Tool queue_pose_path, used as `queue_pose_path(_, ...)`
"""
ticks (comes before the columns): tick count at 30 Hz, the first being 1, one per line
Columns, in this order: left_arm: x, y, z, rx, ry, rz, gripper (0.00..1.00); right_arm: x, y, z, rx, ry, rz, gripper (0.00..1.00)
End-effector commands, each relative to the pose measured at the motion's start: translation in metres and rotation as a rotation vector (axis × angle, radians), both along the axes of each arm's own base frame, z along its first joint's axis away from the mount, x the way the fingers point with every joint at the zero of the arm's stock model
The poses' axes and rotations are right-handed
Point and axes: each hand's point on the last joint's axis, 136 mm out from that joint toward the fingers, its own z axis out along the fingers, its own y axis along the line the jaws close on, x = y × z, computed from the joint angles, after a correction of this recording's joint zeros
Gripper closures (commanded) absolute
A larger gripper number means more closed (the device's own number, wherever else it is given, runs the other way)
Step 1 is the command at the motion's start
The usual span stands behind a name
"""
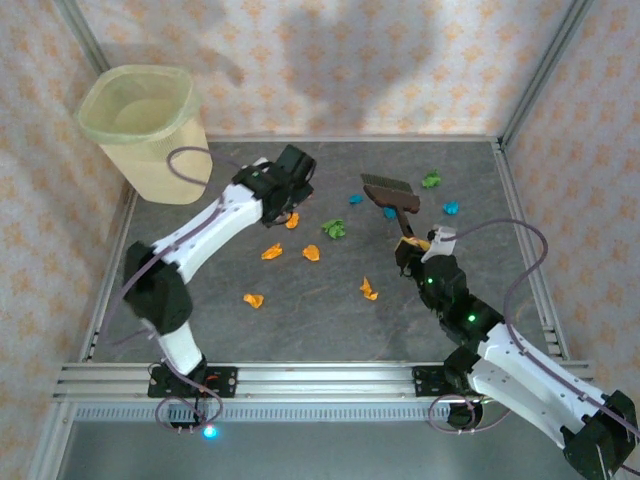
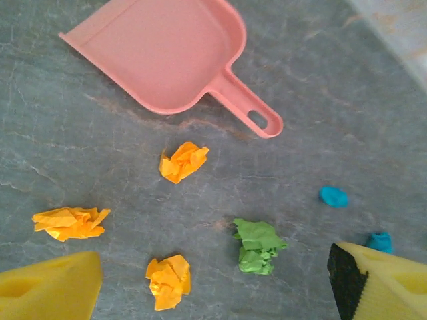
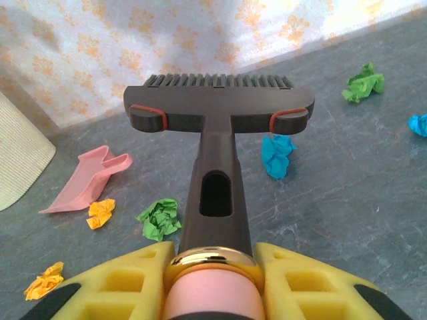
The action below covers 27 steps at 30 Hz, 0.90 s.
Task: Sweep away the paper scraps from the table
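Left end effector [image 2: 215,280], pink dustpan [image 2: 167,53] beyond

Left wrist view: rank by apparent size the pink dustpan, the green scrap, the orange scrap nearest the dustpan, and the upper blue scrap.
1. pink dustpan, by far the largest.
2. green scrap.
3. orange scrap.
4. upper blue scrap, the smallest.

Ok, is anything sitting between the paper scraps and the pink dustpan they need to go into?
No separate object does. Only bare table lies between the nearest orange scrap and the pink dustpan. But the pan's closed back and handle face the scraps; its open mouth points away.
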Motion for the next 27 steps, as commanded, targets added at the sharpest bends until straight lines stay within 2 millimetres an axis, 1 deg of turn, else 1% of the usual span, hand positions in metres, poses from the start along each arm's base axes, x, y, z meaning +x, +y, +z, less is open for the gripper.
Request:
queue_pose_path(1,0.0,0.003,-0.018,0.1,0.145,-0.001,0.11,0.002,-0.01,0.023,0.018,-0.11,-0.045,1.0)
queue_pose_path(4,0.022,-0.004,-0.029,0.125,0.158,0.024,0.08,-0.001,-0.013,0.023,0.031,-0.129,-0.051,1.0)
queue_pose_path(5,0.027,-0.004,-0.033,0.13,0.164,0.04,0.04,-0.002,-0.014,0.023,0.031,-0.131,-0.053,1.0)
queue_pose_path(6,0.031,-0.003,-0.036,0.141,0.172,0.069,0.02,-0.002,-0.015,0.023,0.031,-0.134,-0.056,1.0)
queue_pose_path(10,0.052,-0.003,-0.052,0.148,0.178,0.136,0.02,-0.003,-0.016,0.024,0.026,-0.136,-0.062,1.0)
queue_pose_path(15,0.077,-0.017,-0.07,0.085,0.165,0.158,0.03,-0.003,-0.015,0.024,0.036,-0.139,-0.055,1.0)
queue_pose_path(18,0.088,-0.019,-0.078,0.069,0.148,0.183,0.03,-0.003,-0.014,0.023,0.036,-0.138,-0.05,1.0)
queue_pose_path(23,0.097,-0.014,-0.098,0.034,0.154,0.259,0.03,-0.003,-0.014,0.022,0.039,-0.137,-0.048,1.0)
queue_pose_path(27,0.107,-0.018,-0.109,-0.011,0.135,0.287,0.04,-0.003,-0.013,0.022,0.042,-0.138,-0.045,1.0)
